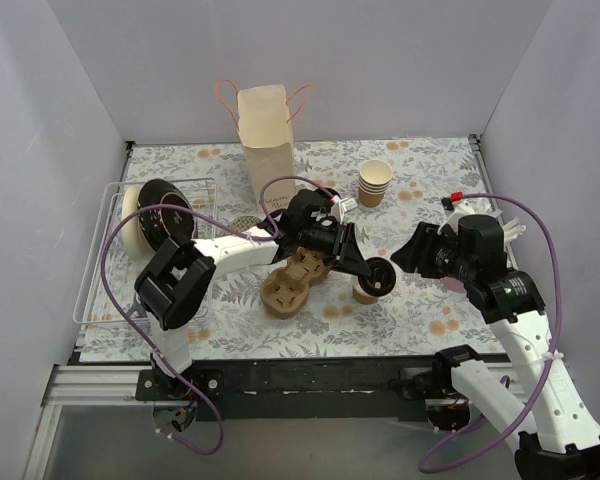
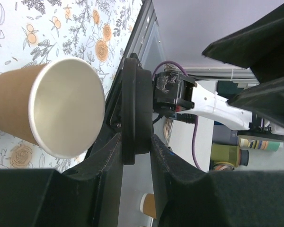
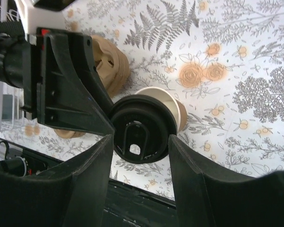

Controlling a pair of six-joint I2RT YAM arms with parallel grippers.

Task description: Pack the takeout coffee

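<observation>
A tan paper cup (image 1: 364, 294) stands open, without a lid, on the floral table right of centre. My left gripper (image 1: 368, 268) is shut on the round black lid (image 1: 381, 276) and holds it tilted just over the cup's rim. In the left wrist view the lid (image 2: 134, 111) stands edge-on between my fingers, with the cup's open mouth (image 2: 64, 106) beside it. My right gripper (image 1: 407, 257) is open, close to the right of the lid. In the right wrist view its fingers (image 3: 100, 163) flank the lid (image 3: 143, 127) without clearly touching it, and the cup (image 3: 176, 106) shows behind.
A brown pulp cup carrier (image 1: 290, 284) lies left of the cup. A paper bag (image 1: 266, 140) stands at the back. A stack of lidless cups (image 1: 374, 183) is back right. A wire rack (image 1: 100, 250) with a black plate and a cream plate is at the left.
</observation>
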